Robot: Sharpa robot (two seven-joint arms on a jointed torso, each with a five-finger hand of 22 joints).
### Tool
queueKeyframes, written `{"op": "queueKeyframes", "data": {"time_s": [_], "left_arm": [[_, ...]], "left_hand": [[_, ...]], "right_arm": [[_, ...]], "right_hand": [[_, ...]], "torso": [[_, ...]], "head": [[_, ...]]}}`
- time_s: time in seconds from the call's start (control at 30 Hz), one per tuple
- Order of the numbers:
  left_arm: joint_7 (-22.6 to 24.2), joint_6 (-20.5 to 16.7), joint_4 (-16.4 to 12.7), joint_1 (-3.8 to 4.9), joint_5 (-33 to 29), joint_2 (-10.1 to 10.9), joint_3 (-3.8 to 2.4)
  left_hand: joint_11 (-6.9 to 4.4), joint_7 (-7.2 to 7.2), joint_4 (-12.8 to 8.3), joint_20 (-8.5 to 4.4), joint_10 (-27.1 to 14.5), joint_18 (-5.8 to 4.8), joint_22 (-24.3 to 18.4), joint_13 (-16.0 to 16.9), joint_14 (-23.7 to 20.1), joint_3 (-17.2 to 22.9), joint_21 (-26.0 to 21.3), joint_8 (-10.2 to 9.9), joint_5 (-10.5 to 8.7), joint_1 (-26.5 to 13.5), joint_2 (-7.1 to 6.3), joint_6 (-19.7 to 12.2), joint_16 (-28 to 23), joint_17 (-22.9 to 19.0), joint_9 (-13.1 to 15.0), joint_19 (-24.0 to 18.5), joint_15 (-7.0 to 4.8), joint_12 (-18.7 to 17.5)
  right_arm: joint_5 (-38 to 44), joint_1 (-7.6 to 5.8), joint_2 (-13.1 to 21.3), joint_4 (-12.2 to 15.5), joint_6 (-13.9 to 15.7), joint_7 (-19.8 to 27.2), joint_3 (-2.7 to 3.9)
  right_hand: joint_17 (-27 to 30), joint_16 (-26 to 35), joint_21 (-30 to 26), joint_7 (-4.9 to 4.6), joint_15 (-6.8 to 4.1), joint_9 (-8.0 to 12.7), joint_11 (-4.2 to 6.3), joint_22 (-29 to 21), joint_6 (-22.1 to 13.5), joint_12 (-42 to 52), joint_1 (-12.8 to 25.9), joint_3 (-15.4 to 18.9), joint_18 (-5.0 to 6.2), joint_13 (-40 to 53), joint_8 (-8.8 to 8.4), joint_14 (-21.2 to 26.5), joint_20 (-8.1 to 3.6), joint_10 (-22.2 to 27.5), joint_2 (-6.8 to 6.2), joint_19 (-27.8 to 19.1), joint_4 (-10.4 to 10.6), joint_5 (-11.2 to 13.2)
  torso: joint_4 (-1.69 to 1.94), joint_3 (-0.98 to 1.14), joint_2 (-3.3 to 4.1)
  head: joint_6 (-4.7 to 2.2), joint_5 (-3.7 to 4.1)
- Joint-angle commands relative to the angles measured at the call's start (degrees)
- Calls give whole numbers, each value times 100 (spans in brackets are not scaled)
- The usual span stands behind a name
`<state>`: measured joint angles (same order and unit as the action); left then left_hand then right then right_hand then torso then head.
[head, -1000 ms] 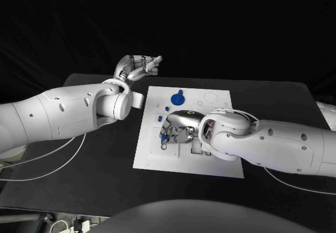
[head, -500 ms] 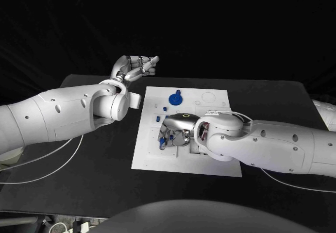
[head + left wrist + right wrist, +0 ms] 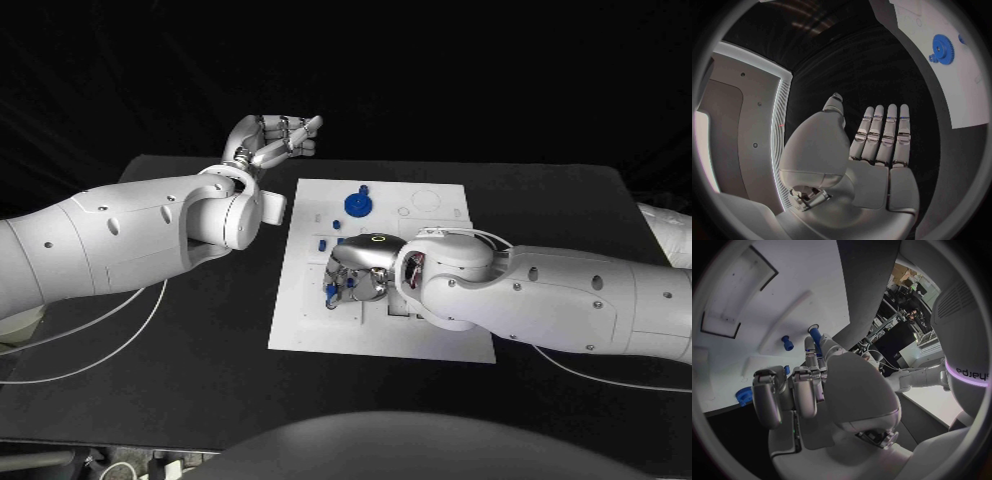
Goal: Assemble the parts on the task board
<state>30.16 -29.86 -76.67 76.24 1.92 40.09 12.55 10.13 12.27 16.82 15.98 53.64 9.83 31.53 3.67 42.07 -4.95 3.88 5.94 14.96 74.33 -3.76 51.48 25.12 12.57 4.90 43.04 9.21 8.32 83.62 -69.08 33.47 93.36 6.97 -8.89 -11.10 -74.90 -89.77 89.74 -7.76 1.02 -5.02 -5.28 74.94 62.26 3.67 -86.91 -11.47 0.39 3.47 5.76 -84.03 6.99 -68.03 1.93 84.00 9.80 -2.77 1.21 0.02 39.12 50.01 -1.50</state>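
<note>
Near the task board's (image 3: pixel 433 340) left edge, I have my right hand (image 3: pixel 361 268) pinching a blue peg (image 3: pixel 815 335), ready for seating in a hole, I judge, while my left hand (image 3: pixel 274 137) hangs spread beyond the table's far edge.

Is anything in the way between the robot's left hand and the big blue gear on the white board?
Nothing visible is. The left hand hangs open over the far edge of the table, and only bare table and bare task board lie between it and the blue gear.

Dim surroundings, fisheye-bent wrist views
</note>
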Motion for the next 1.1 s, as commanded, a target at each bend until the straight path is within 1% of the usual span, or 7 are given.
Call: {"op": "queueKeyframes", "data": {"time_s": [0.03, 0.2, 0.3, 0.47, 0.77, 0.9, 1.1], "left_arm": [[56, 77, -11, 3, -3, -7, -5], [54, 83, -8, 3, -3, -11, -5], [56, 85, -8, 3, -3, -16, -5], [56, 86, -12, 3, -3, -16, -5], [54, 89, -23, 3, -3, -6, -5], [51, 91, -28, 3, -3, 7, -5], [50, 97, -29, 3, -2, 13, -5]], "left_hand": [[-7, -5, 4, 11, -46, 59, -8, 2, -27, 38, -11, 26, -1, -6, 50, -24, 18, -7, 8, 34, -4, 30], [-7, -5, 4, 11, -46, 59, -8, 2, -27, 38, -11, 26, -1, -6, 50, -24, 18, -7, 8, 34, -4, 30], [-7, -5, 4, 11, -46, 59, -8, 2, -27, 38, -11, 26, -1, -6, 50, -24, 18, -7, 8, 34, -4, 30], [-6, -4, 3, 12, -52, 59, -22, 2, -32, 40, -11, 28, 9, 4, 63, -29, 29, -21, 8, 32, -3, 36], [-6, -4, 3, 12, -52, 59, -22, 2, -32, 40, -11, 28, 9, 4, 63, -29, 29, -21, 8, 32, -3, 36], [-6, -4, 3, 12, -52, 59, -22, 2, -32, 40, -11, 28, 9, 4, 63, -29, 29, -21, 8, 32, -3, 36], [-6, -4, 3, 12, -52, 59, -22, 2, -32, 40, -11, 28, 9, 4, 63, -29, 29, -21, 8, 32, -3, 36]], "right_arm": [[168, 11, -29, -29, -14, 40, 1], [185, 48, -63, -71, -23, 49, 1], [188, 78, -73, -87, -28, 51, 0], [195, 117, -98, -119, -45, 48, 0], [201, 143, -112, -139, -238, -39, 0], [201, 150, -112, -138, -296, -70, 0], [241, 155, -100, -136, -319, -122, 0]], "right_hand": [[-1510, -23, 26, 3, 43, -26, 8, 1506, 3, -28, -39, -37, -39, -6, 34, -597, 53, 50, 11, 600, 11, -13], [-1510, -23, 26, 3, 44, -24, 7, 1506, -3, -29, -37, -37, -39, -6, 29, -597, 55, 60, 6, 600, 12, -13], [-1510, -23, 26, 4, 45, -23, 7, 1506, -7, -29, -36, -38, -39, -6, 24, -597, 57, 68, 3, 600, 12, -12], [-1510, -23, 26, 3, 46, -22, 6, 1506, -12, -29, -33, -37, -39, -6, 19, -597, 59, 76, -1, 600, 14, -12], [-1510, -23, 26, 2, 47, -21, 5, 1506, -16, -28, -31, -37, -39, -6, 15, -597, 61, 84, -6, 600, 15, -11], [-1510, -23, 26, 2, 47, -21, 5, 1506, -16, -28, -31, -37, -39, -6, 15, -597, 61, 84, -6, 600, 15, -11], [-1510, -23, 26, 2, 48, -20, 5, 1506, -17, -27, -29, -36, -39, -6, 11, -597, 62, 89, -12, 600, 16, -11]], "torso": [[-1, 2, 3], [-3, -2, -1], [5, -4, 2], [5, -3, 2], [2, -2, 0], [-5, 1, 2], [1, -2, -1]], "head": [[-1, 21], [-1, 36], [-1, 41], [-1, 29], [-1, 25], [-1, 4], [-1, 38]]}}
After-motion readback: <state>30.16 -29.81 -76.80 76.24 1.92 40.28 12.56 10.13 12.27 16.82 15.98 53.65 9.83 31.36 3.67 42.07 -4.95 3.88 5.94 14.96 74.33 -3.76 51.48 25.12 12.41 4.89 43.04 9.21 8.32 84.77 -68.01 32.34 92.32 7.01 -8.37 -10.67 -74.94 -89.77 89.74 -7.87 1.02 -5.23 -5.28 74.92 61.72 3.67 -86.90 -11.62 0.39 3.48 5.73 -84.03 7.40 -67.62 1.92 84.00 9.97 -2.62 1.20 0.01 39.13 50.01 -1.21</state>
